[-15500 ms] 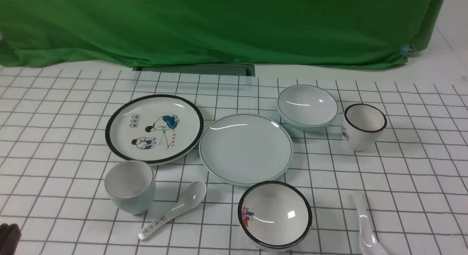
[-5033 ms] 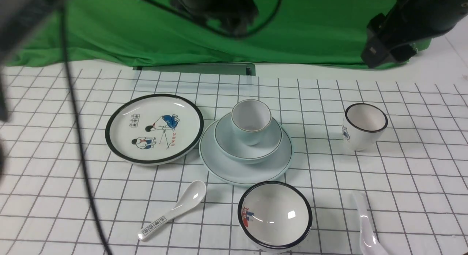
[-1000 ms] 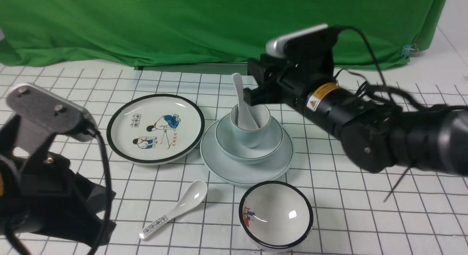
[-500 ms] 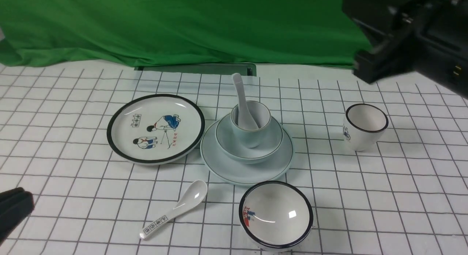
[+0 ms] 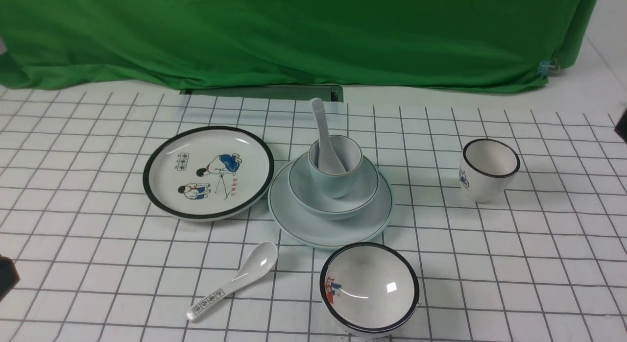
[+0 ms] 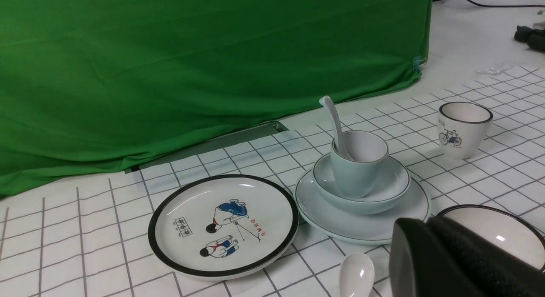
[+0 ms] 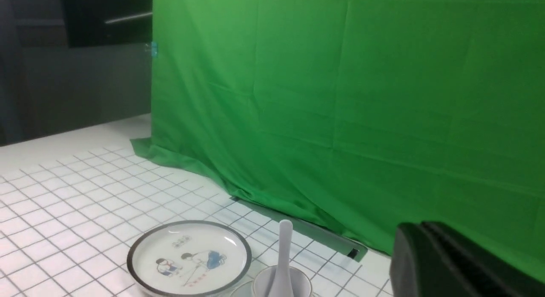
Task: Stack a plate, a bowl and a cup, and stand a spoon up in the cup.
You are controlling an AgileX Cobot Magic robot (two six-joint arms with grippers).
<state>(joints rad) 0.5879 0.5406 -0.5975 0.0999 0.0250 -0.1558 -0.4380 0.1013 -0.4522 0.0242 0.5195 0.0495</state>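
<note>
Since half a second ago both arms have drawn back to the front view's edges. The left gripper (image 6: pixel 451 258) and right gripper (image 7: pixel 451 263) show only as dark blurred bulk, both are shut, and no hold is visible.

- Nearest: black-rimmed figure bowl (image 5: pixel 369 287), with the printed-handle spoon (image 5: pixel 235 279) to its left.
- Behind: the plate (image 5: pixel 313 229) carries the bowl (image 5: pixel 333 209), and the cup (image 5: pixel 338 183) sits in the bowl. The spoon (image 5: pixel 321 126) stands in the cup, handle up, leaning slightly.
- Cartoon plate (image 5: pixel 207 171) just beside on the left; black-rimmed cup (image 5: pixel 489 169) well apart on the right.
- Farthest: green cloth (image 5: pixel 294 33).
</note>
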